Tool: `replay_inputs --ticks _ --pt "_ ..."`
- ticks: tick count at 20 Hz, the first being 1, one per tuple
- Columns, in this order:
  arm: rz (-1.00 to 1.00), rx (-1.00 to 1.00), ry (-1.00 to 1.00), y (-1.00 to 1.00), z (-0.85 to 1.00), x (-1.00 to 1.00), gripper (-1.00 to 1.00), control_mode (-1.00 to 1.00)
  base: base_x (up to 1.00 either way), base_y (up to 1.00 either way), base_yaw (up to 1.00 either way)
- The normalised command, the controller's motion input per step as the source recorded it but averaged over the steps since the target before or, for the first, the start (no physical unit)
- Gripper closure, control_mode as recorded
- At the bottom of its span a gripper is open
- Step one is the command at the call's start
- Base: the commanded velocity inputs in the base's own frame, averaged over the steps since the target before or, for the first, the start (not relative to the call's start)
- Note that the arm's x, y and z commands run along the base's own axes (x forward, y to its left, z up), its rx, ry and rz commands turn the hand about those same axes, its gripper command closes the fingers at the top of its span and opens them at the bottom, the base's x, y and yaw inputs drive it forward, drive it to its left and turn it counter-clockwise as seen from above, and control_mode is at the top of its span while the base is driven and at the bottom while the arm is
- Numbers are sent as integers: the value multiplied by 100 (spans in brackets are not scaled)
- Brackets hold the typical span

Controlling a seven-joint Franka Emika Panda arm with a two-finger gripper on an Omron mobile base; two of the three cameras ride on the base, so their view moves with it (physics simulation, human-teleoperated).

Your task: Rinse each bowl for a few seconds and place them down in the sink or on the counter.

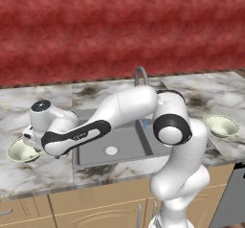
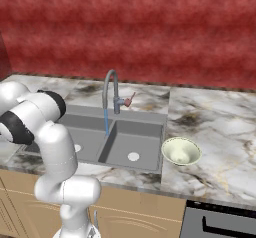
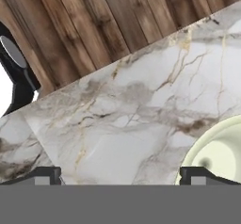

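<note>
**End effector spread wide over the bowl to the left of the sink**

The marbled tabletop [image 1: 43,174] runs under a red back wall [image 1: 119,26], and it lies directly beneath the end effector. In the hand view its veined stone [image 3: 132,110] spreads between the two dark fingertips [image 3: 44,175], with a dark wood floor [image 3: 94,25] beyond its edge.

The grey double-basin sink [image 1: 95,153] is set into the tabletop just to the right of the end effector. A thin blue stream falls from its curved faucet [image 2: 110,84] onto the divider between the basins.

The end effector [image 3: 122,176] has its jaws fully apart and grips nothing.

One bowl [image 1: 21,150] sits on the tabletop at the end effector, partly under it; in the hand view its pale rim [image 3: 212,148] lies by the right-hand fingertip. The other bowl [image 2: 181,151] rests on the tabletop just past the sink's far side, well apart from the end effector.
</note>
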Motion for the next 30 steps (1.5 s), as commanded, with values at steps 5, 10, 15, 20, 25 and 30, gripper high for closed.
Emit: replay_inputs --ticks 5,10,15,20,25,30 --pt "0 0 -1 5 -1 16 -100 -100 0 0 0" --pt "0 0 0 4 -1 14 -100 -100 0 0 0" --pt "0 0 0 6 -17 11 -100 -100 0 0 0" --pt "0 0 0 6 -20 15 -100 -100 0 0 0" --pt "0 0 0 6 -8 16 -100 -100 0 0 0" --pt "0 0 0 12 -5 18 -100 -100 0 0 0"
